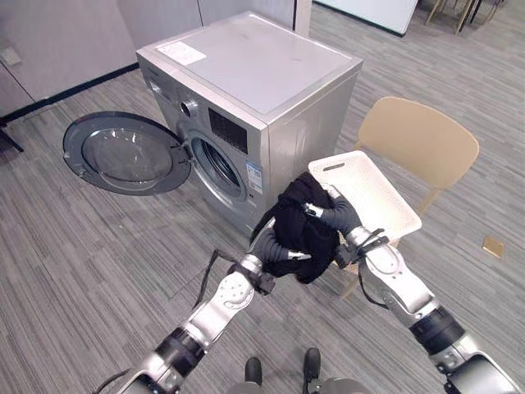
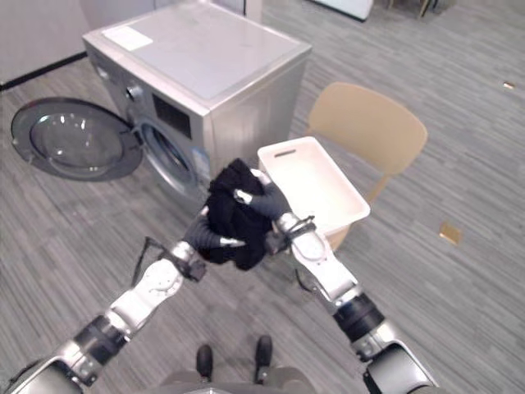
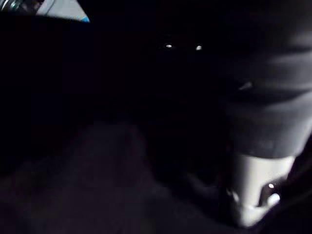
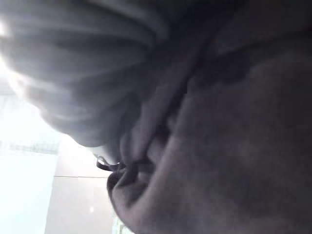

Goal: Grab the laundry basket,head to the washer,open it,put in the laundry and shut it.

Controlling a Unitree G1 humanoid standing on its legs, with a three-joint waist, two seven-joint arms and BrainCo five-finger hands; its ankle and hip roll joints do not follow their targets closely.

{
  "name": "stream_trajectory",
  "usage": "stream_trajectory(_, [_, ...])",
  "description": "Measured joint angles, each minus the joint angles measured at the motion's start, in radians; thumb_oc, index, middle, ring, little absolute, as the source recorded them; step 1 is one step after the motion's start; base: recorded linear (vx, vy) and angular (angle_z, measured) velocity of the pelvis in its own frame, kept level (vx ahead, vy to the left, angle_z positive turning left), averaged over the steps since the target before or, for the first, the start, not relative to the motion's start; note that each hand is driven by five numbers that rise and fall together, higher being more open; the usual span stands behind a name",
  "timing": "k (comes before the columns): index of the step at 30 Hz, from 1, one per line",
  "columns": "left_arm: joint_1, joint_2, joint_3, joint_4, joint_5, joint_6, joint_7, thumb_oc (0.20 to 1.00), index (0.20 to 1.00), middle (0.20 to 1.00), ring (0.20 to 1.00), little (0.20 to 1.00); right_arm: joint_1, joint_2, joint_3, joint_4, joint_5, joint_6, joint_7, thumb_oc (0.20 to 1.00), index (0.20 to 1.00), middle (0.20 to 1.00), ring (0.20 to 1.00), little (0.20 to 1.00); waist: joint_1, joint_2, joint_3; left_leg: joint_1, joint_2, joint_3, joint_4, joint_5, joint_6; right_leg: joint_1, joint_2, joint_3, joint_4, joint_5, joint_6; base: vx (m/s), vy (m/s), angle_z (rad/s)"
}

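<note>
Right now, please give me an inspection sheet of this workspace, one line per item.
Surface: grey striped carpet floor.
Job's things: washer with door swung open; white basket on beige chair, looks empty; black laundry held up between both hands.
Clutter: nothing seen.
Hands: left hand open against the laundry, right hand shut on it.
Cables: nothing seen.
Surroundings: grey wall behind.

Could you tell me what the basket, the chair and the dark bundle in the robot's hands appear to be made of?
White laundry basket: probably moulded plastic, with a textured matte wall and a cut-out handle slot. Tan chair: a smooth one-piece backrest, plastic or moulded plywood; unclear which. Black laundry: soft fabric, folding and bunching between the left hand and right hand.
</note>
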Motion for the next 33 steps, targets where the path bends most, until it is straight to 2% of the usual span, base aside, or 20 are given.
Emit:
stream_trajectory(1, [-0.006,-0.008,0.002,0.011,0.015,0.000,0.005,0.200,0.200,0.200,0.200,0.200,0.002,0.005,0.006,0.004,0.011,0.000,0.001,0.200,0.200,0.200,0.200,0.200,0.000,-0.001,-0.010,0.000,0.000,0.001,0.000,0.000,0.000,0.000,0.000,0.001,0.000,0.000,0.000,0.01,0.022,-0.04])
stream_trajectory(4, [-0.014,-0.014,0.005,0.010,0.022,0.002,0.049,0.200,0.200,0.200,0.200,0.200,0.006,0.020,0.019,0.006,0.054,0.000,-0.006,0.213,0.213,0.213,0.213,0.213,-0.005,0.000,-0.027,0.002,0.001,0.001,0.000,0.000,0.001,0.000,0.002,0.002,0.000,0.000,0.000,0.00,0.000,0.00])
stream_trajectory(5, [-0.014,-0.013,0.005,0.010,0.022,0.002,0.065,0.200,0.200,0.200,0.200,0.200,0.008,0.020,0.031,0.006,0.056,0.000,-0.006,1.000,1.000,1.000,1.000,1.000,-0.007,0.001,-0.029,0.004,0.002,0.001,0.000,0.000,0.001,0.003,0.003,0.003,0.000,0.000,0.000,0.00,0.000,0.00])
stream_trajectory(11, [0.046,-0.011,0.033,0.010,0.020,0.011,0.077,0.200,0.200,0.200,0.200,0.200,0.059,0.011,0.049,0.014,0.103,-0.002,0.041,1.000,1.000,1.000,1.000,1.000,-0.008,0.002,-0.034,0.020,0.007,0.004,0.000,0.000,0.001,0.016,0.008,0.008,-0.001,0.000,0.000,0.00,0.003,-0.02])
stream_trajectory(15, [0.118,-0.009,0.083,0.010,0.013,0.012,0.076,0.200,0.200,0.200,0.200,0.200,0.093,-0.029,0.048,0.012,0.098,-0.001,0.088,1.000,1.000,1.000,1.000,1.000,-0.014,0.002,-0.042,0.023,0.008,0.005,0.000,0.000,0.001,0.018,0.009,0.010,-0.001,-0.001,0.002,0.00,0.000,0.00])
stream_trajectory(18, [0.167,-0.003,0.148,0.008,0.009,0.010,0.075,0.200,0.200,0.200,0.200,0.200,0.131,-0.108,0.022,-0.018,0.002,-0.001,0.093,1.000,1.000,1.000,1.000,1.000,-0.017,0.002,-0.043,0.024,0.008,0.008,0.000,-0.001,0.003,0.018,0.009,0.014,-0.001,0.000,0.003,0.00,0.000,0.00])
stream_trajectory(21, [0.220,0.002,0.224,0.009,-0.001,0.010,0.080,0.200,0.200,0.200,0.200,0.200,0.208,-0.177,-0.073,-0.041,-0.125,-0.003,0.075,1.000,1.000,1.000,1.000,1.000,-0.020,0.002,-0.043,0.025,0.008,0.012,0.000,-0.002,0.004,0.018,0.008,0.017,-0.001,0.000,0.003,-0.01,0.001,-0.03])
stream_trajectory(22, [0.277,0.005,0.286,0.012,-0.003,0.006,0.073,0.200,0.200,0.200,0.200,0.200,0.297,-0.228,-0.166,-0.047,-0.230,-0.008,0.073,1.000,1.000,1.000,1.000,1.000,-0.021,0.005,-0.045,0.028,0.008,0.023,0.000,-0.004,0.008,0.017,0.009,0.023,-0.001,0.000,0.003,-0.01,0.003,-0.13])
stream_trajectory(25, [0.352,0.008,0.349,0.059,-0.046,0.009,0.068,0.200,0.200,0.200,0.200,0.200,0.418,-0.279,-0.247,-0.025,-0.323,-0.001,0.051,1.000,1.000,1.000,1.000,1.000,-0.028,0.013,-0.050,0.029,0.007,0.026,0.000,-0.009,0.015,0.016,0.008,0.027,-0.001,0.000,0.003,0.00,0.003,-0.08])
stream_trajectory(28, [0.395,0.017,0.373,0.149,-0.074,0.013,0.051,0.200,0.200,0.200,0.200,0.200,0.525,-0.258,-0.292,0.086,-0.377,0.003,0.047,1.000,1.000,1.000,1.000,1.000,-0.030,0.014,-0.050,0.029,0.008,0.028,-0.001,-0.011,0.017,0.015,0.009,0.028,-0.002,-0.001,0.003,0.00,0.000,-0.01])
stream_trajectory(29, [0.407,0.017,0.382,0.204,-0.077,0.014,0.034,0.200,0.200,0.200,0.200,0.200,0.550,-0.211,-0.309,0.214,-0.383,-0.004,0.049,1.000,1.000,1.000,1.000,1.000,-0.030,0.014,-0.050,0.029,0.008,0.028,-0.001,-0.011,0.017,0.015,0.009,0.030,-0.002,-0.001,0.003,0.00,0.000,0.00])
stream_trajectory(33, [0.451,0.003,0.411,0.309,-0.080,0.030,0.016,0.200,0.200,0.200,0.200,0.200,0.580,-0.125,-0.317,0.433,-0.385,0.020,0.037,1.000,1.000,1.000,1.000,1.000,-0.029,0.022,-0.050,0.027,0.008,0.029,-0.003,-0.018,0.020,0.013,0.007,0.031,-0.002,-0.001,0.003,0.00,0.000,0.00])
